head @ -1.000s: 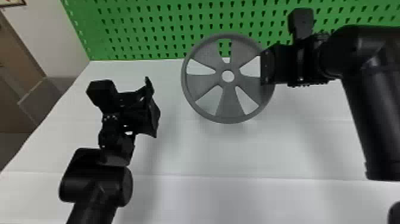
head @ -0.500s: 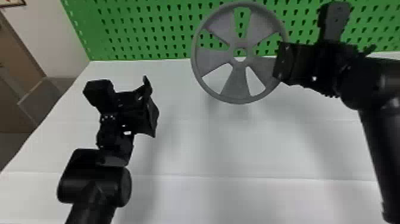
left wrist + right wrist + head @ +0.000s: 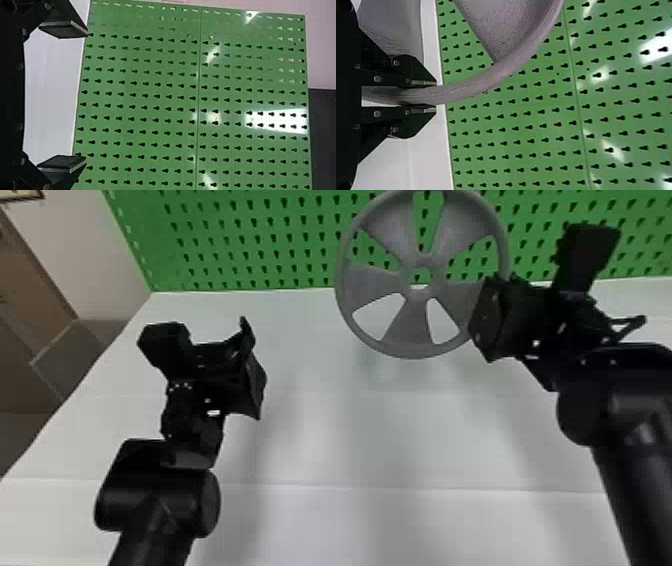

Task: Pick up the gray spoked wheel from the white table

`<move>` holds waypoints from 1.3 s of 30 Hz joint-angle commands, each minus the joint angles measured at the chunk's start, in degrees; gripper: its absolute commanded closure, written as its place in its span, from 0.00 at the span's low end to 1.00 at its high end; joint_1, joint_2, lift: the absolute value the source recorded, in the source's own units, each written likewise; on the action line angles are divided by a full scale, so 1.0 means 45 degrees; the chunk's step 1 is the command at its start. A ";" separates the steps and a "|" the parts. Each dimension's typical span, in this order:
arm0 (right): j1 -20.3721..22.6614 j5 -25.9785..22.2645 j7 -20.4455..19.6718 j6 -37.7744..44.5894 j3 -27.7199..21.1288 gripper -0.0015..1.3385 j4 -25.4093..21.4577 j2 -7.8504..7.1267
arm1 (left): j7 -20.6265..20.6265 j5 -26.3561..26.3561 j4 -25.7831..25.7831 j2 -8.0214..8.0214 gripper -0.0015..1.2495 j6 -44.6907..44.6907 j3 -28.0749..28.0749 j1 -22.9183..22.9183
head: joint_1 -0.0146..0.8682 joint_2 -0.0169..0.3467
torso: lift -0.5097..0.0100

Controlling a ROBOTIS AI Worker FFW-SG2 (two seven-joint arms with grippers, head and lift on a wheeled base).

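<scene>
In the head view, my right gripper (image 3: 487,317) holds the gray spoked wheel (image 3: 412,322) by the right side of its rim, raised above the white table (image 3: 320,430). The wheel faces the camera, its upper part in front of the pegboard. Seen from the right wrist, the gripper (image 3: 435,96) is shut on the wheel's curved rim (image 3: 494,75), one finger on each side. My left gripper (image 3: 252,365) is over the table's left part; in the left wrist view the same gripper (image 3: 85,97) stands open with nothing between its widely spaced fingers.
A green pegboard (image 3: 270,240) rises along the table's back edge. Beyond the table's left edge is a gray box-like object (image 3: 70,355), with a pale wall (image 3: 100,250) behind it.
The right gripper has lifted the wheel higher above the table and shifted it slightly right, and the right arm has changed its angle. The left arm has hardly moved.
</scene>
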 commanded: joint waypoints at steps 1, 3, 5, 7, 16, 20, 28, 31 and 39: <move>0.0623 0.0572 0.0018 -0.1877 0.0039 0.90 0.0055 0.0081 | 0.0000 0.0126 -0.0031 0.0000 0.13 0.0075 -0.0063 0.0000 | 0.90 0.47 | 0.82; 0.0858 0.0865 0.0018 -0.2619 0.0000 0.90 0.0211 0.0159 | 0.0000 0.0165 -0.0050 0.0000 0.13 0.0114 -0.0083 0.0000 | 0.90 0.47 | 0.82; 0.1053 0.1060 0.0018 -0.3537 0.0039 0.90 0.0465 0.0198 | 0.0000 0.0224 -0.0089 0.0000 0.13 0.0250 -0.0083 0.0000 | 0.90 0.47 | 0.82; 0.1229 0.1217 0.0057 -0.4064 0.0039 0.90 0.0660 0.0257 | 0.0000 0.0263 -0.0089 0.0000 0.13 0.0329 -0.0083 -0.0019 | 0.90 0.47 | 0.82; 0.1815 0.1158 0.0076 -0.6525 0.0195 0.90 0.1891 0.0491 | 0.0000 0.0302 -0.0089 0.0000 0.13 0.0426 -0.0005 -0.0019 | 0.90 0.47 | 0.82; 0.1952 0.1529 0.0076 -0.7502 0.0156 0.90 0.2281 0.0609 | 0.0000 0.0341 -0.0089 0.0000 0.13 0.0563 -0.0044 -0.0039 | 0.90 0.47 | 0.82; 0.2166 0.1744 0.0076 -0.8459 0.0195 0.90 0.2828 0.0589 | -0.0019 0.0341 -0.0089 0.0000 0.13 0.0661 -0.0102 -0.0058 | 0.90 0.47 | 0.82; 0.2225 0.1920 0.0076 -0.8615 0.0175 0.90 0.2887 0.0589 | -0.0273 0.0282 -0.0089 0.0000 0.13 0.0739 -0.0044 -0.0078 | 0.90 0.47 | 0.82; 0.2303 0.1900 0.0076 -0.8830 0.0136 0.90 0.2965 0.0569 | -0.0468 0.0145 -0.0089 0.0000 0.13 0.0856 -0.0083 -0.0117 | 0.90 0.47 | 0.82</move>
